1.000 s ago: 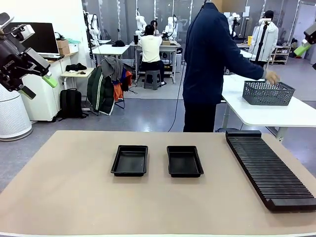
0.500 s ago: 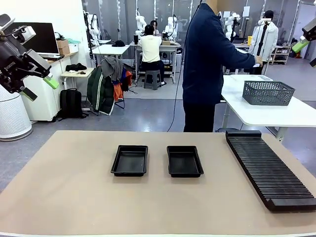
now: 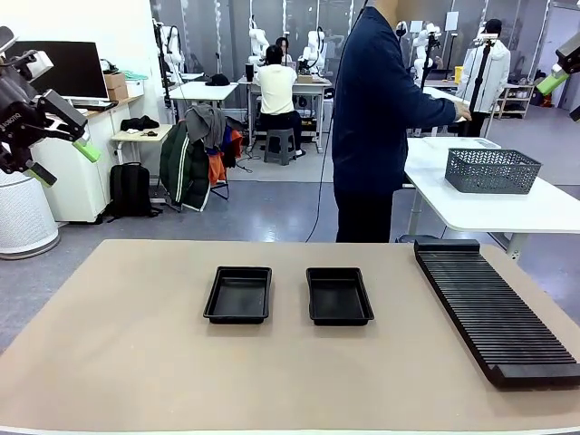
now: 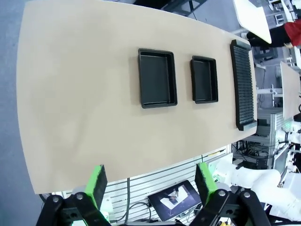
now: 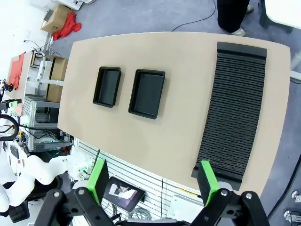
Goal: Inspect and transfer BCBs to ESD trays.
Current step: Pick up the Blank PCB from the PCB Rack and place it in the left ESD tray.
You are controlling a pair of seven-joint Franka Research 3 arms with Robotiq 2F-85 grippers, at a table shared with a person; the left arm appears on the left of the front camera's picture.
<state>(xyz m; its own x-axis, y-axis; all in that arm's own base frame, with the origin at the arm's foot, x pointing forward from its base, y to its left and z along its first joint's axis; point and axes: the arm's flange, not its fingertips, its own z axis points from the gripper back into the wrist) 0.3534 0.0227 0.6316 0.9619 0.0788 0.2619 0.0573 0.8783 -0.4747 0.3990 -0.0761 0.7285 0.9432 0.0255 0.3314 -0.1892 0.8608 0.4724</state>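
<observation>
Two black trays side by side in the middle of the tabletop (image 3: 127, 362): left tray (image 3: 238, 294) and right tray (image 3: 339, 295), near each other but not touching. Both flat, open side up, bare black floors showing. Long black rack (image 3: 494, 308) to the right of them, a bit apart.

Left pincer (image 3: 63, 161) high up at the far left, out past the tabletop edge. Wide open, holding nothing. Well apart from the trays, which lie far below and to its right.

Right pincer (image 3: 566, 98) high up in the far right corner. Wide open too, holding nothing. Well apart from the trays, which lie far below and to its left.

Person (image 3: 376, 118) standing at the far side, arm out to the right. Grey basket (image 3: 492, 169) on a white table (image 3: 507, 207) behind.
</observation>
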